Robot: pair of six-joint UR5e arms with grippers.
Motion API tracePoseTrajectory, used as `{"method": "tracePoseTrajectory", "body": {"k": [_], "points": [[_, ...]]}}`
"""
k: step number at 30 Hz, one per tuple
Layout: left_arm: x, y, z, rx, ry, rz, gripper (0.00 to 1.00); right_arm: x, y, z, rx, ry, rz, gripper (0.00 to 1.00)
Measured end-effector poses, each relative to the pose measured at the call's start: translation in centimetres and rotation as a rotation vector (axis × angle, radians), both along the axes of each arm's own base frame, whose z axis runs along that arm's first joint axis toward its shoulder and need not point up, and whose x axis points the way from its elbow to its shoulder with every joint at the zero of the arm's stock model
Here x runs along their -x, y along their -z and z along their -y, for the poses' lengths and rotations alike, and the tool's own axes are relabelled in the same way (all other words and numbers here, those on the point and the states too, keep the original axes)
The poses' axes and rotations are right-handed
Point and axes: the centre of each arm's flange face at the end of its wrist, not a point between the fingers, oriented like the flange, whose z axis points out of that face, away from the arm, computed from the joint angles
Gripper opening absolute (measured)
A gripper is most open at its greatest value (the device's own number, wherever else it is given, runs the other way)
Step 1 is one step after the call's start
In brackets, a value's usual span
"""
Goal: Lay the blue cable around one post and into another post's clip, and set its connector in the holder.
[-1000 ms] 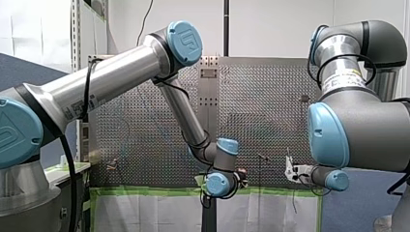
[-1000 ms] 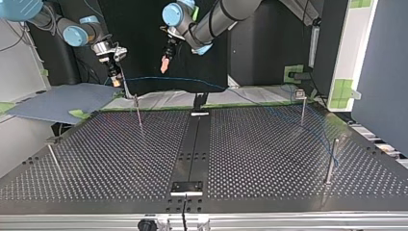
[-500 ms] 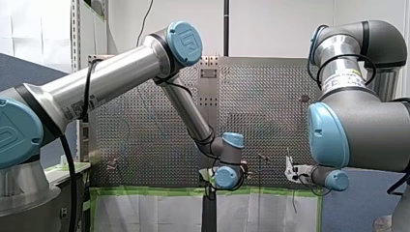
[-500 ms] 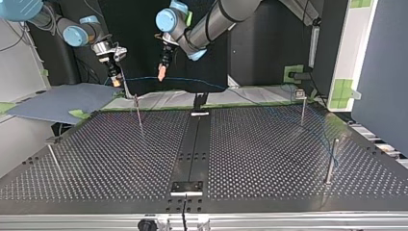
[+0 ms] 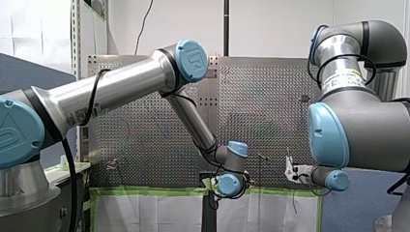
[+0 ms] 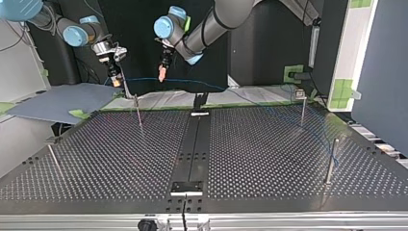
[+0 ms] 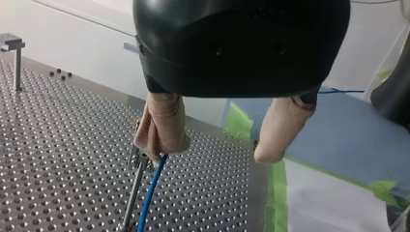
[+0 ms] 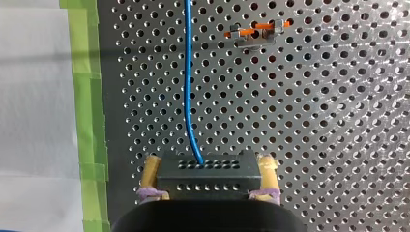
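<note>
One thin blue cable runs straight out of a black, hole-dotted connector and away over the perforated table. In the top view it stretches as a fine line across the upper middle of the frame. It then trails down over the table's right half toward the right-hand post.

Since a second ago my left gripper has shifted leftward and slightly lower in the top view. It is now closer to my right gripper, which has stayed put at the upper left.

My right gripper's yellow-padded fingers are closed against both sides of the connector, holding it above the table. My left gripper's beige fingers stand wide apart with nothing between them. The cable passes just beside one fingertip, next to a slim metal post; whether it touches the pad I cannot tell.
</note>
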Motion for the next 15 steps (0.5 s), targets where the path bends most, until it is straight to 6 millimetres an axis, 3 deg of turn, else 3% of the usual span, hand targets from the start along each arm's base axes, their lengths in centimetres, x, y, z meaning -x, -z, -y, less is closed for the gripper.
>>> {"method": "tracePoseTrajectory", "body": {"k": [10, 15], "points": [[-2.4, -2.1, 1.9, 0.018, -0.015, 0.017, 1.0, 0.0, 0.0, 0.0, 0.0, 0.0, 0.0, 0.0], [-2.1, -2.7, 2.8, -0.012, 0.006, 0.021, 1.0, 0.1, 0.0, 0.0, 0.0, 0.002, 0.001, 0.0]]}}
